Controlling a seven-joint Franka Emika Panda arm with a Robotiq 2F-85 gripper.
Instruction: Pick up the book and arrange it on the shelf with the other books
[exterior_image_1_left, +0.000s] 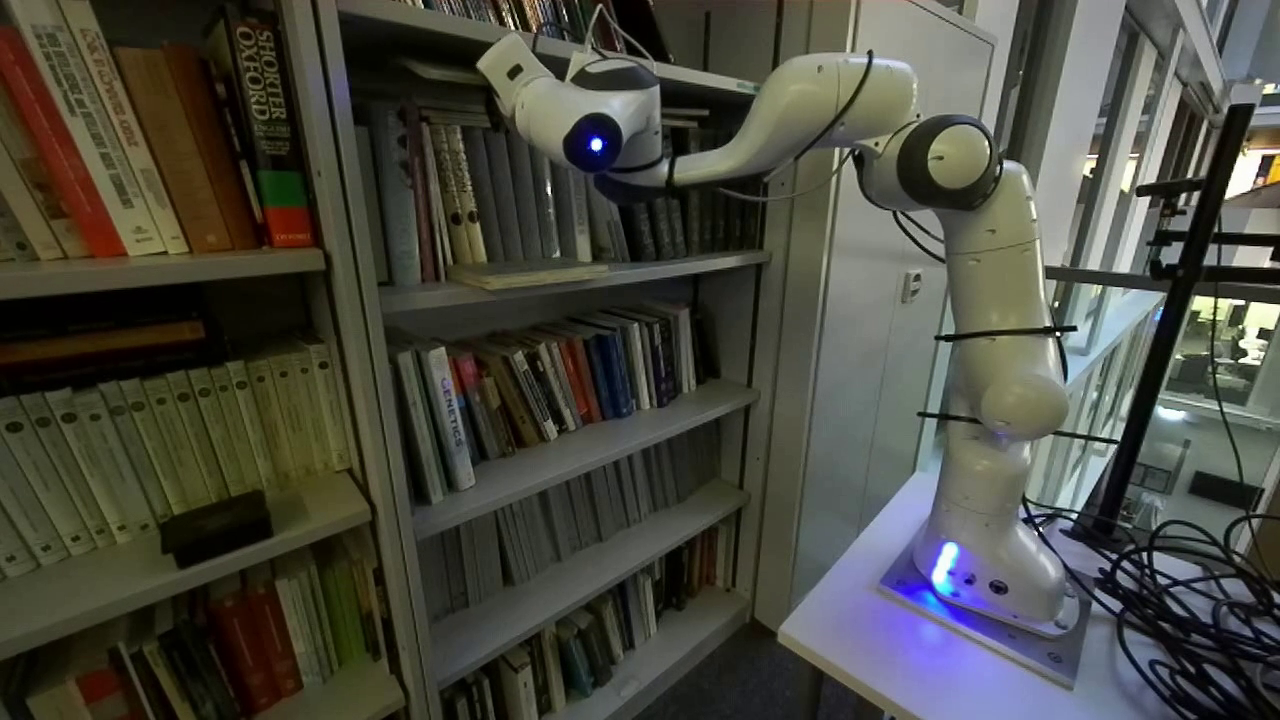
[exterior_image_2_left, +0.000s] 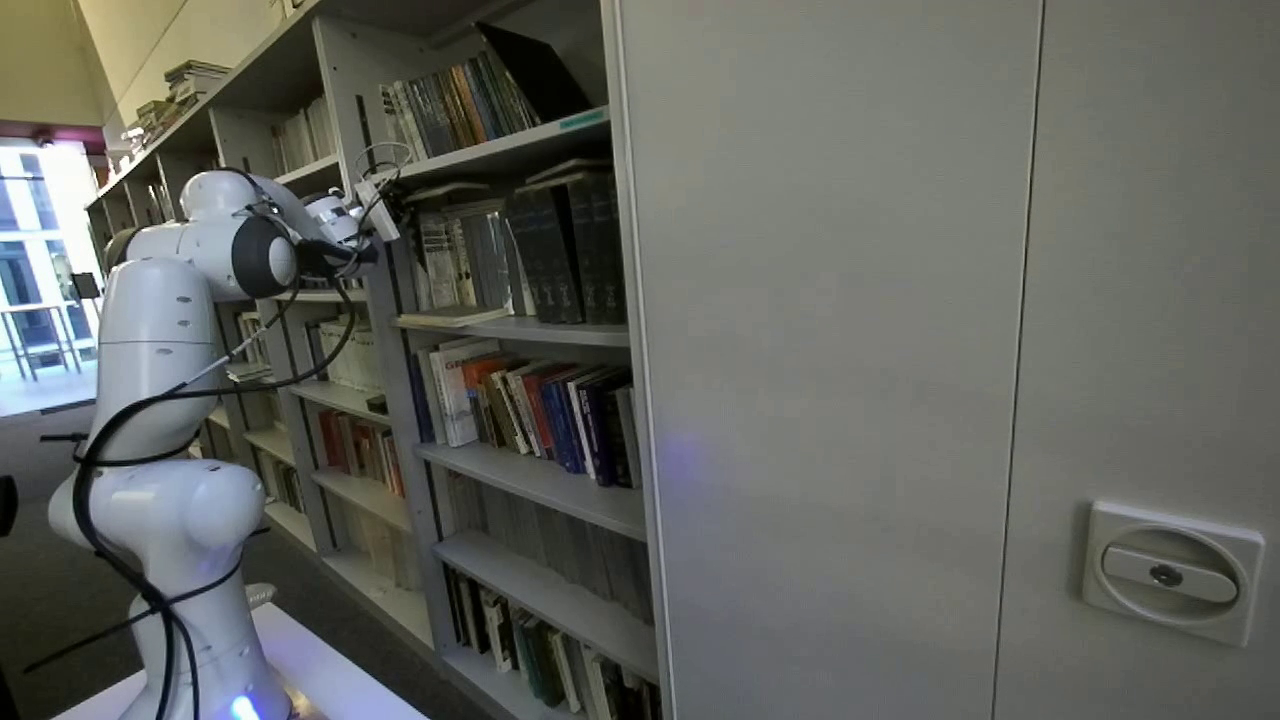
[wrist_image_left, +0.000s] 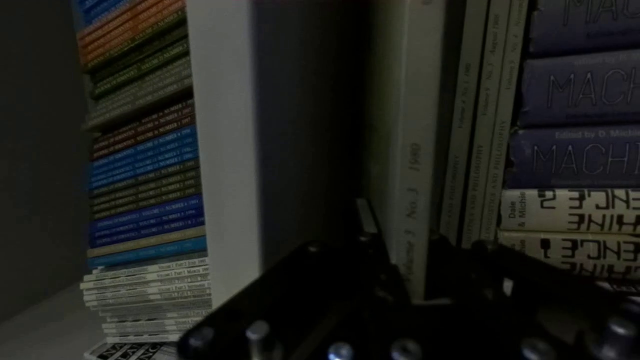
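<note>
Cream-spined book: the jaws are pinching it by both faces.
They are holding it flat above the other books, presumably because it is going onto the journals topping that row.

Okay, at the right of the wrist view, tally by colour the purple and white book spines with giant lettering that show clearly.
Purple spines: 3
White spines: 2
Total: 5
</note>
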